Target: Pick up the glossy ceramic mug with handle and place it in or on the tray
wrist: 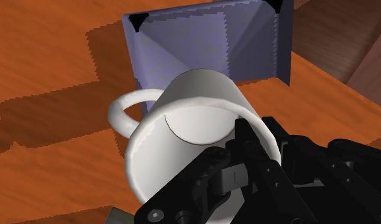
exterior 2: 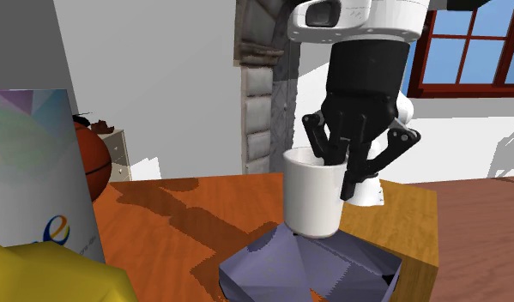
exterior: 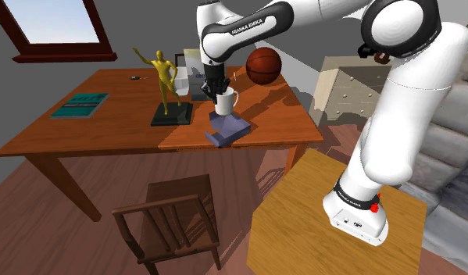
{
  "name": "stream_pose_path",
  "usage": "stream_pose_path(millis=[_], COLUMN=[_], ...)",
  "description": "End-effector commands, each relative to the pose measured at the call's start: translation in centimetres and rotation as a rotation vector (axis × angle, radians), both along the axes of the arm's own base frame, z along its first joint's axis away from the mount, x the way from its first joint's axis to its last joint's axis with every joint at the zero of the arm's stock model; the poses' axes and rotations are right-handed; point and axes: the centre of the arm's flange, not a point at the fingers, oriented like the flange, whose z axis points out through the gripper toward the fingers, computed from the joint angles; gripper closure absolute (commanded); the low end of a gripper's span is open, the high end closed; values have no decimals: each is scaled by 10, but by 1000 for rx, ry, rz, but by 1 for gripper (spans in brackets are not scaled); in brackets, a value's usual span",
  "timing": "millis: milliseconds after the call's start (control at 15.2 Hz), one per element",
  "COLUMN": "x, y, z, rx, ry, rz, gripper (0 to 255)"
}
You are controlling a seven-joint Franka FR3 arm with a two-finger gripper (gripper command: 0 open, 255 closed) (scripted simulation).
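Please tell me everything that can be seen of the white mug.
The mug is plain glossy white, cylindrical, empty, with one loop handle. It is upright, clasped by the black gripper, one finger inside its wall, one outside. It is over the blue-grey tray; contact with it cannot be told.

- The white arm (exterior: 404,101) is bent over at the elbow and reached toward the shoulder view's left.
- The wrist (exterior 2: 366,60) is pointed downward, with the black hand (exterior 2: 344,168) hung below it.
- The hand is clamped on the wall of a white mug (exterior 2: 311,202), with one finger set inside the rim and the other outside.
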Motion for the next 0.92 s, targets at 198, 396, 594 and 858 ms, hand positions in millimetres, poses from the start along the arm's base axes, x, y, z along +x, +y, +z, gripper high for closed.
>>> stream_pose_path(millis=[198,396,594,858], x=[0,0,0,0], y=[0,0,0,0], z=[-27,-42,-58,-58], rx=[0,0,0,0], ry=[-1,-1,-1,-1], rz=[0,0,0,0], gripper=[255,255,255,255])
